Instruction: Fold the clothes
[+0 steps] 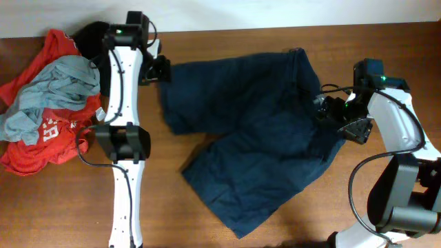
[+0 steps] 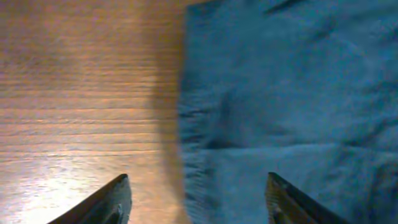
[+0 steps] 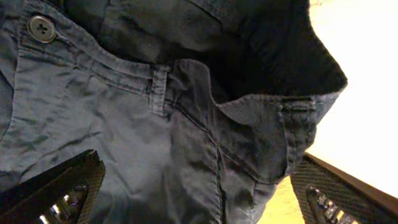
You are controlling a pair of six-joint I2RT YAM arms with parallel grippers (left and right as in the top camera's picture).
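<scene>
**Both end effectors open over the clothes, nothing gripped yet**

Far left, a heap of red, grey and black garments (image 1: 41, 117) sits out of play on the desk (image 1: 62, 213). Next, the left end effector (image 1: 160, 69) hangs with its jaws well apart, straddling a leg hem (image 2: 186, 155) of the clothes (image 1: 262, 138) and holding nothing. The clothes, navy shorts, sprawl flat across the desk's middle and right, one leg toward the left arm, the other toward the near edge. At the right, the right end effector (image 1: 334, 114) gapes wide over the belt-looped waistband (image 3: 161, 81), also empty. The fabric looks light and limp, likely to sag and drag, so the thick hem and waistband seams seem the best pinch points.
</scene>
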